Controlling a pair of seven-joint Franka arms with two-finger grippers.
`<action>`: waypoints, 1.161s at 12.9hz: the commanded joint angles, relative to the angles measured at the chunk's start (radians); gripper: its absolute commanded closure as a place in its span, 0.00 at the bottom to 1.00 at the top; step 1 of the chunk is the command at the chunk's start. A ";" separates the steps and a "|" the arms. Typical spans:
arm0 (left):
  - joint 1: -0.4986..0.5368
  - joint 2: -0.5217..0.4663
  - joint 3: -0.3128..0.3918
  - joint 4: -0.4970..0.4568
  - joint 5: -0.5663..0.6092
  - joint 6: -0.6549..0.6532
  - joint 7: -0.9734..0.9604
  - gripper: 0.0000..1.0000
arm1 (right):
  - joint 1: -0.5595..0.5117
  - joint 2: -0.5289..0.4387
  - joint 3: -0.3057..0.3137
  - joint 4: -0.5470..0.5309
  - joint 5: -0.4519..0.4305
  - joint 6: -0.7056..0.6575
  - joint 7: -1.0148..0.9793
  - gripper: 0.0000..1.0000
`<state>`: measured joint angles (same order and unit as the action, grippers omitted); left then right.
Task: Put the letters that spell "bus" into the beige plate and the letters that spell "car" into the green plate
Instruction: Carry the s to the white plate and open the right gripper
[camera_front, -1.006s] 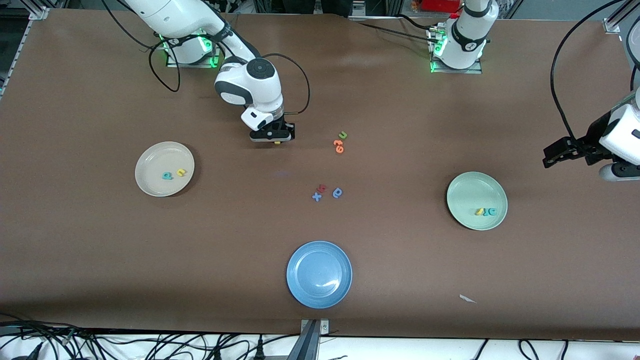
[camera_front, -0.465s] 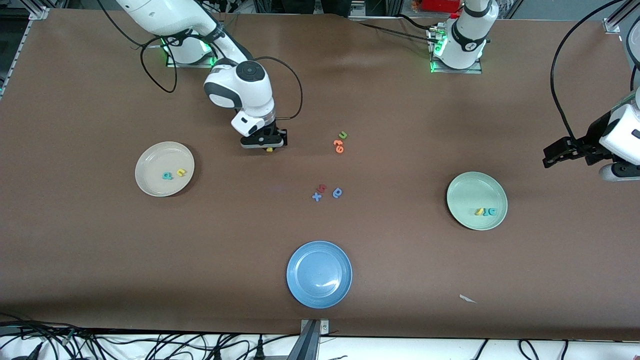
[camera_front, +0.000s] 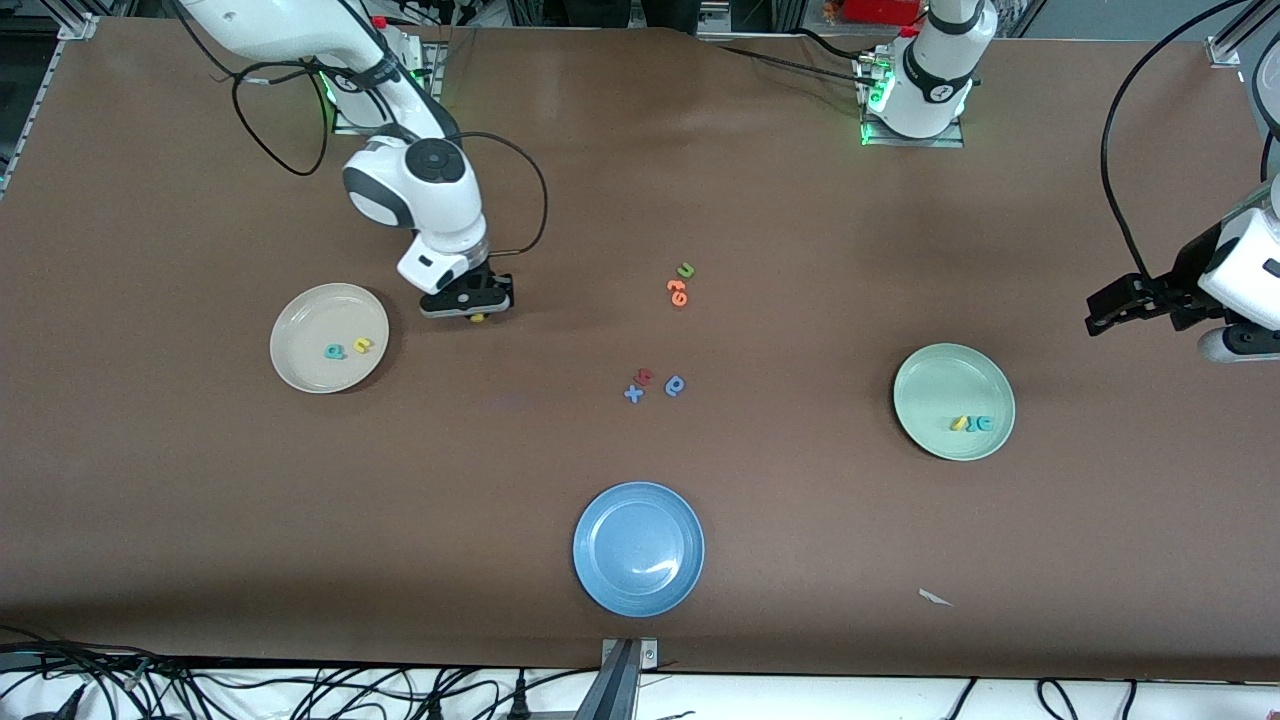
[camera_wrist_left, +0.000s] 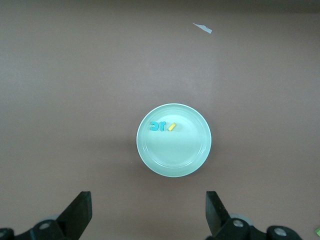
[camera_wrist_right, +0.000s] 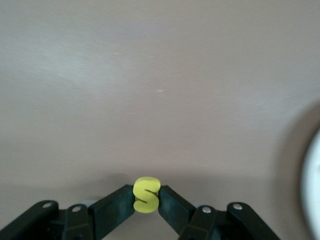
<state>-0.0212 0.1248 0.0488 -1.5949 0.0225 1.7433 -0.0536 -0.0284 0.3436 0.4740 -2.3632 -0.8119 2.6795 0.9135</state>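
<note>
My right gripper (camera_front: 478, 315) is shut on a yellow s (camera_wrist_right: 146, 190) and hangs over bare table, just beside the beige plate (camera_front: 305, 318). That plate's rim (camera_wrist_right: 313, 192) shows at the edge of the right wrist view. A teal b (camera_front: 334, 351) and a yellow u (camera_front: 362, 345) lie in the beige plate. The green plate (camera_front: 945, 385) holds a yellow a (camera_front: 958, 423) and two teal letters (camera_front: 981, 423). My left gripper (camera_front: 1098, 312) waits open, off the green plate's rim at the left arm's end of the table. The left wrist view shows the green plate (camera_wrist_left: 175, 152) and its letters (camera_wrist_left: 159, 126).
A blue plate (camera_front: 610, 520) sits near the front edge. Mid-table lie a green u (camera_front: 685, 270), orange letters (camera_front: 677, 291), a red letter (camera_front: 645, 376), a blue x (camera_front: 633, 394) and a blue rounded letter (camera_front: 675, 386). A white scrap (camera_front: 935, 598) lies nearer the camera than the green plate.
My right gripper has carried the yellow s from mid-table toward the right arm's end, up to the beige plate. The left arm has not moved.
</note>
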 joint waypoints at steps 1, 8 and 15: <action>-0.003 -0.005 0.003 -0.003 -0.022 0.007 0.006 0.00 | -0.088 -0.096 0.012 -0.076 -0.013 -0.026 -0.166 0.98; -0.003 -0.005 0.003 -0.003 -0.022 0.009 0.006 0.00 | -0.255 -0.150 -0.006 -0.082 -0.006 -0.098 -0.522 0.98; -0.003 -0.005 0.003 -0.003 -0.022 0.007 0.006 0.00 | -0.281 -0.130 -0.045 -0.082 -0.006 -0.090 -0.570 0.00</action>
<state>-0.0218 0.1248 0.0489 -1.5949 0.0224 1.7433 -0.0536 -0.2981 0.2249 0.4287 -2.4317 -0.8125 2.5803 0.3587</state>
